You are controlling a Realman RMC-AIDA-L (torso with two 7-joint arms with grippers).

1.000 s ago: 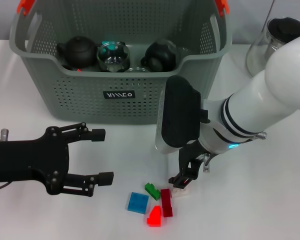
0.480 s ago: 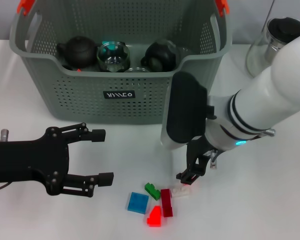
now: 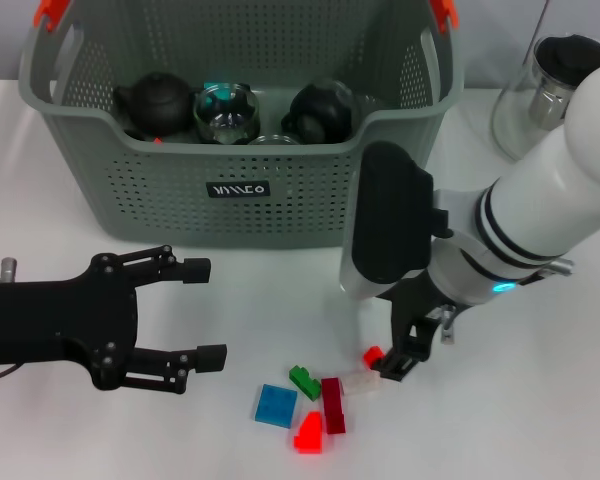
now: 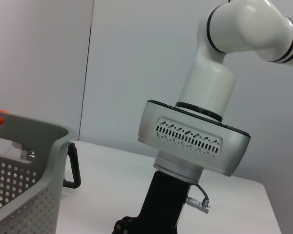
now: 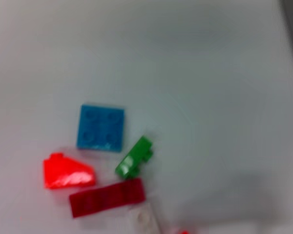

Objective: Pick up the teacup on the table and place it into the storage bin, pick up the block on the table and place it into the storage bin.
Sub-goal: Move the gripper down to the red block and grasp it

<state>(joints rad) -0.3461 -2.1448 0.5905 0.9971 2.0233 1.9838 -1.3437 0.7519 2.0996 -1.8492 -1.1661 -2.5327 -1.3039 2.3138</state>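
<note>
The grey-green perforated storage bin [image 3: 240, 190] stands at the back of the table and holds two dark teapots and a glass vessel [image 3: 223, 108]. No teacup shows on the table. Several small blocks lie in front: a blue plate [image 3: 276, 405], a green one [image 3: 304, 381], a dark red bar [image 3: 332, 404], a bright red wedge [image 3: 308, 434], a white one [image 3: 361, 382] and a tiny red one [image 3: 373, 354]. My right gripper [image 3: 395, 362] is low over the table, right beside the tiny red block. My left gripper [image 3: 208, 310] is open and empty at the left.
A glass jug with a black lid [image 3: 555, 85] stands at the back right, behind my right arm. The left wrist view shows the bin's corner [image 4: 24, 161] and my right arm's wrist housing [image 4: 193, 141]. The blocks also show in the right wrist view [image 5: 101, 127].
My right arm has moved to the right, away from above the white block. The tiny red block now shows beside its gripper. The left arm has not moved.
</note>
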